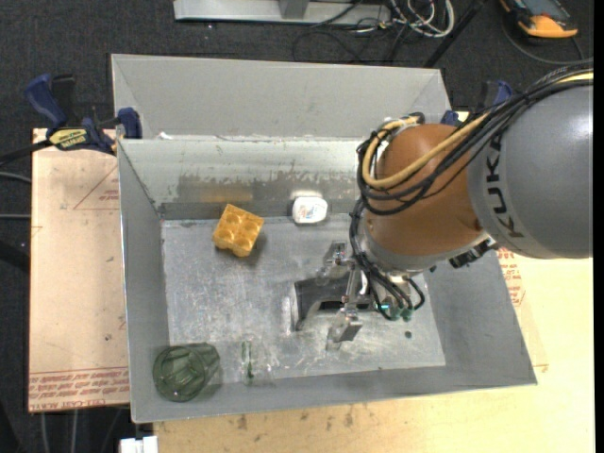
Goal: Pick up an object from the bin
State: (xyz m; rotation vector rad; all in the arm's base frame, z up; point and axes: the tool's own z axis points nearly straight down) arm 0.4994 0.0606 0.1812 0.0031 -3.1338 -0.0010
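Camera view from above has my hand low inside the bin, a little toward 4 o'clock from the middle of the floor. It is released: the fingers stand apart, one dark one on the 9 o'clock side and a paler one toward 5 o'clock, with scratched grey floor showing between them. I cannot tell whether the tips touch the metal.

My orange cover sits at 1 o'clock from the hand, with cables looped over its top.

Four loose things lie in the bin, all apart from one another. Nearest is a small white piece at 12 o'clock from the hand, close to the foot of the back wall. A yellow block with a dimpled top lies at 10 o'clock, beside the white piece and also near that wall. A thin green sliver lies at 8 o'clock, near the front wall. Farthest off, a dark green ribbed lump rests in the bin's 7 o'clock corner, against the front wall.
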